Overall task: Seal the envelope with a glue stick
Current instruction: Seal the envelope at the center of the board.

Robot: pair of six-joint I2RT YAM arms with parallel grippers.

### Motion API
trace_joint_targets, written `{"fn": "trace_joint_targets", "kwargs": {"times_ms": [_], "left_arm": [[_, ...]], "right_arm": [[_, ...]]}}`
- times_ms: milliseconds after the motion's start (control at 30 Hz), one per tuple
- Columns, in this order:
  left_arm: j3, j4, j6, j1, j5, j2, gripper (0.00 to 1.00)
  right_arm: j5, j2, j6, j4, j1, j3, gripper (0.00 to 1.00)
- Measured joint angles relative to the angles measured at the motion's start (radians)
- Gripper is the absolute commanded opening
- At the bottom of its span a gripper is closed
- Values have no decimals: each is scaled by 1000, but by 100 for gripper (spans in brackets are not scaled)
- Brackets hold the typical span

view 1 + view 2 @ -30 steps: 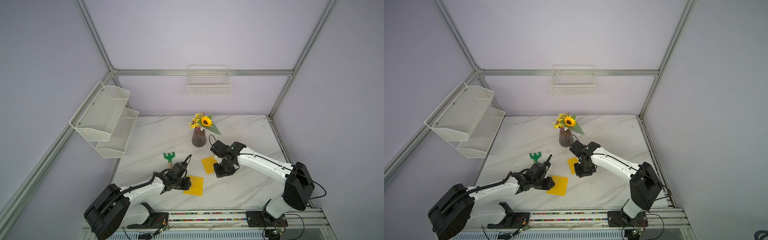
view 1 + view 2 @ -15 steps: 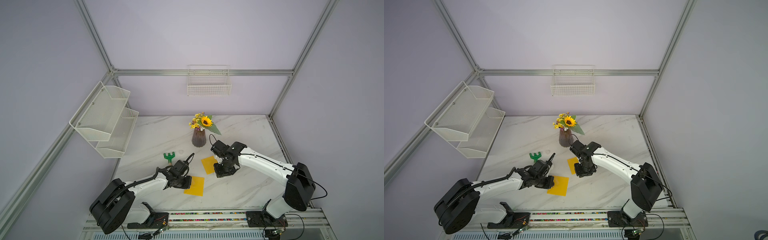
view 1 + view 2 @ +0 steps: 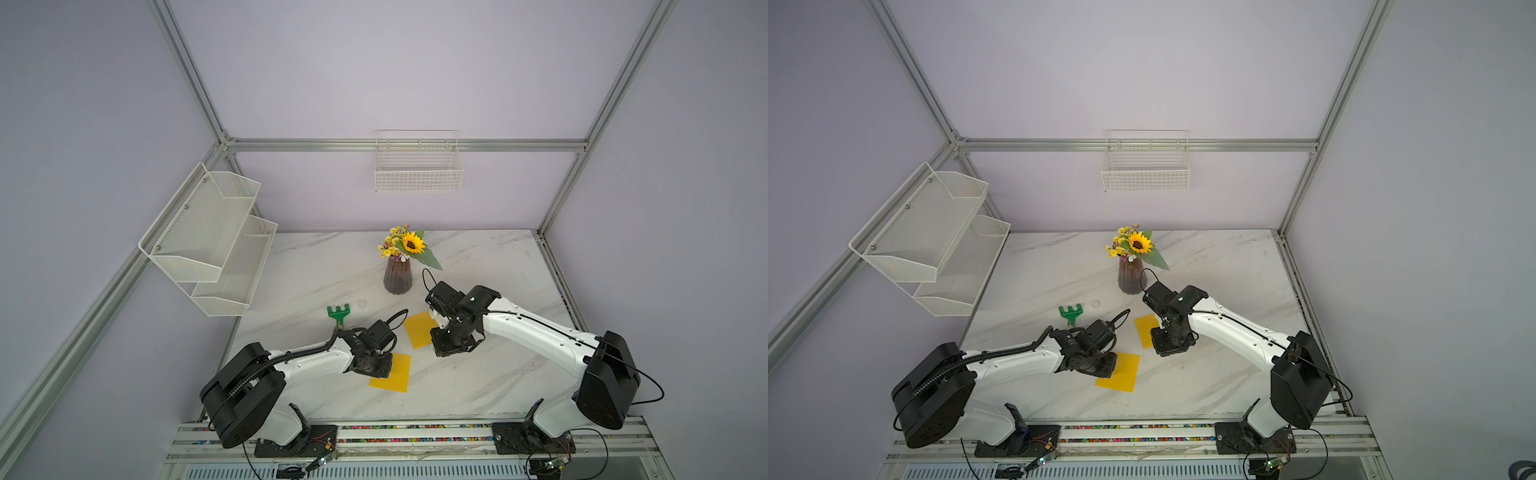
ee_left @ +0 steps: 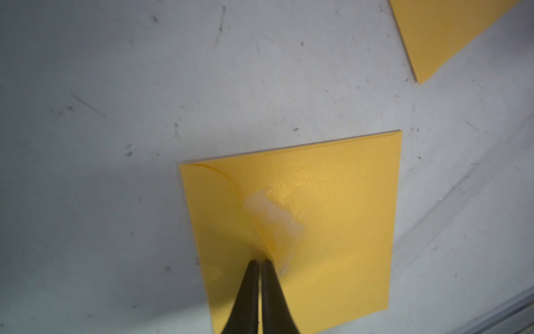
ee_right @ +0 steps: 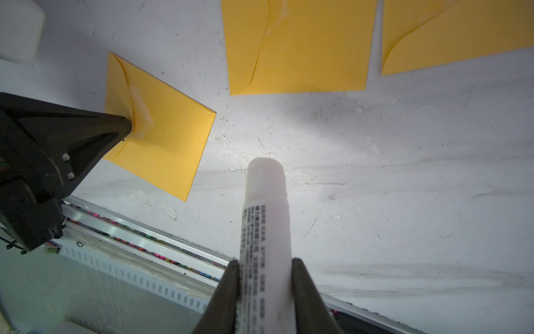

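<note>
The left jaws are shut tight, with the two black tips pressed together. The tips touch the envelope [image 4: 332,231] right at the point of its folded flap [image 4: 219,219]. A smear of white glue [image 4: 274,217] sits just beside the tips, along the edge of the flap. The envelope is yellow. It lies flat on the table [image 3: 478,374], near the front edge and a little left of the middle.

The right jaws grip the glue stick [image 5: 267,225], with one jaw on each side of it. The glue stick is white with small grey print on its side. Its far end hangs over bare table, beside the envelope but apart from it.

A second envelope [image 5: 300,49] and a third envelope [image 5: 462,29] lie flat on the table, further from the front edge. Both are yellow too, with their flaps folded down.

A green rake [image 3: 338,312] lies toward the left edge of the table. A dark vase [image 3: 398,278] with a sunflower stands near the middle, closer to the back edge. A white wire basket [image 3: 417,168] hangs on the back wall. A white mesh shelf [image 3: 208,237] hangs on the left wall.
</note>
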Motion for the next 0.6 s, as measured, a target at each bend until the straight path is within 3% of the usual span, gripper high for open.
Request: {"fn": "trace_joint_targets", "kwargs": {"times_ms": [300, 400, 600], "left_arm": [[117, -124, -66, -106, -145, 112, 9], [154, -168, -80, -134, -192, 147, 14], [181, -192, -94, -151, -221, 172, 16]], "right_arm": [[-2, -29, -25, 0, -6, -7, 0], [-3, -33, -32, -1, -11, -10, 0], [-6, -34, -34, -1, -16, -11, 0]]}}
